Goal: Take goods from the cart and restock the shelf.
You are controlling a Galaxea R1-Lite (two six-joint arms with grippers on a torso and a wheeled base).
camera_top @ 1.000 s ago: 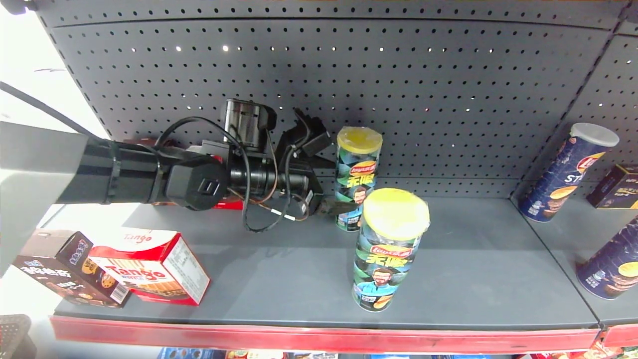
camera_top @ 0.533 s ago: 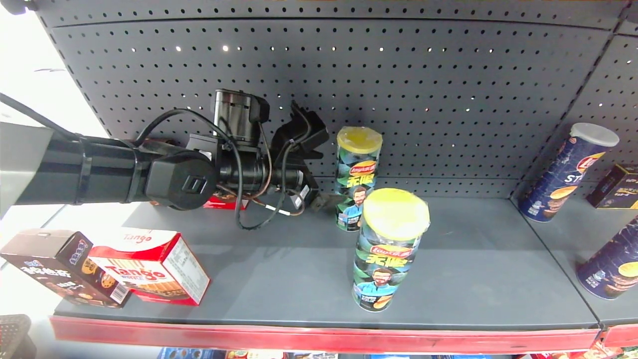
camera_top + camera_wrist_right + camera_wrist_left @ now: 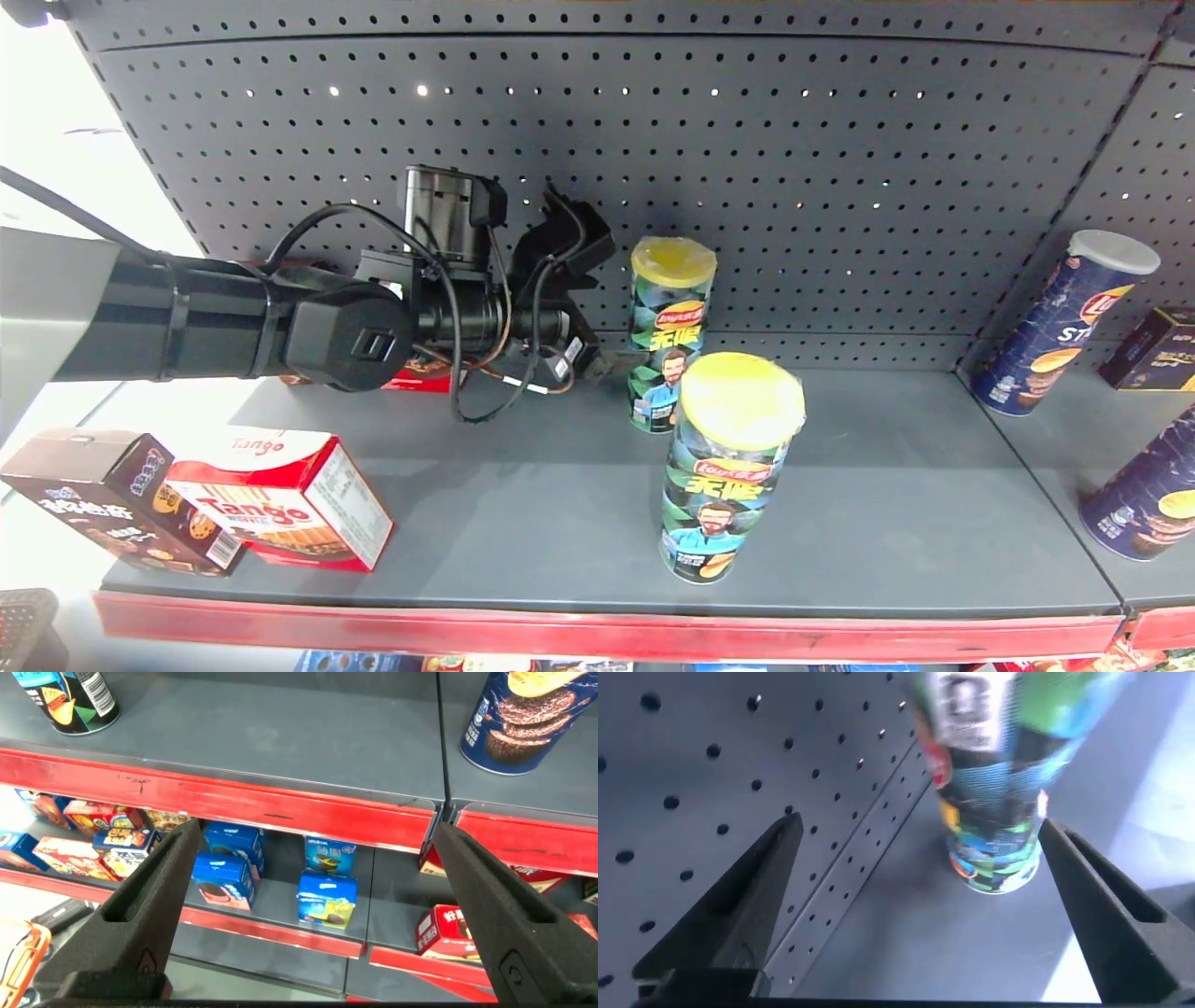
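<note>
Two green chip cans with yellow lids stand on the grey shelf (image 3: 887, 485): one at the back (image 3: 670, 327) by the pegboard, one nearer the front (image 3: 733, 467). My left gripper (image 3: 611, 303) reaches in from the left and is open, its fingertips just short of the back can. In the left wrist view that can (image 3: 994, 821) stands upright ahead of the open left gripper (image 3: 920, 831), untouched. My right gripper (image 3: 316, 831) is open and empty below the shelf's red front edge (image 3: 280, 803), with the front can's base (image 3: 79, 700) at that view's corner.
A red box (image 3: 280, 504) and a dark box (image 3: 121, 509) lie at the shelf's front left. Blue chip cans (image 3: 1064, 317) (image 3: 1144, 504) stand on the neighbouring bay to the right. The pegboard wall (image 3: 747, 168) closes the back. Lower shelves hold blue boxes (image 3: 327, 896).
My left gripper has drawn back to the left and slightly up from the back can, then edged a little toward it again. Both cans stayed upright where they were.
</note>
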